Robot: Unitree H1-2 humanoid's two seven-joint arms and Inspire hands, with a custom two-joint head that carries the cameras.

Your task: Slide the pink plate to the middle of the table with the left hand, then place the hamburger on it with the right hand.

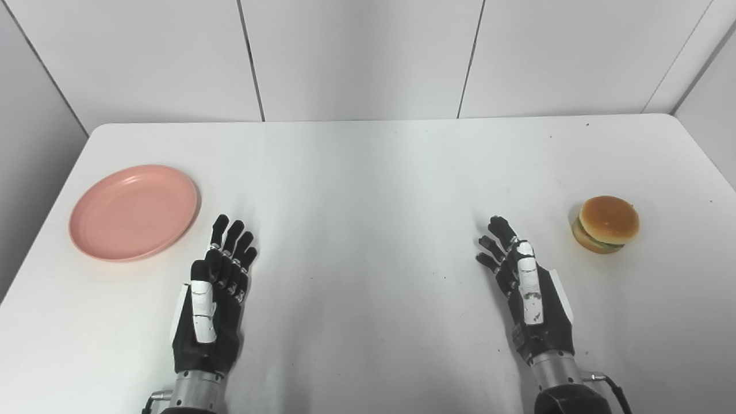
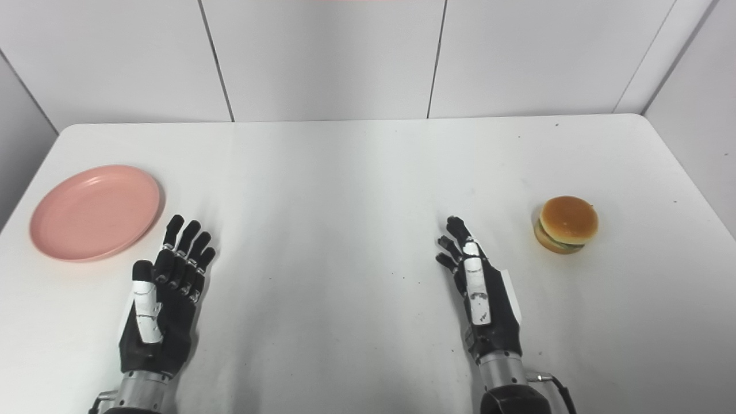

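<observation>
A round pink plate lies empty on the left side of the white table. A hamburger with a tan bun sits on the table at the right. My left hand is open and empty, just to the right of and nearer than the plate, not touching it. My right hand is open and empty, to the left of the hamburger and apart from it. Both also show in the right eye view: the left hand, the right hand.
White wall panels close off the table's far edge and both sides. The table's left edge runs close to the plate.
</observation>
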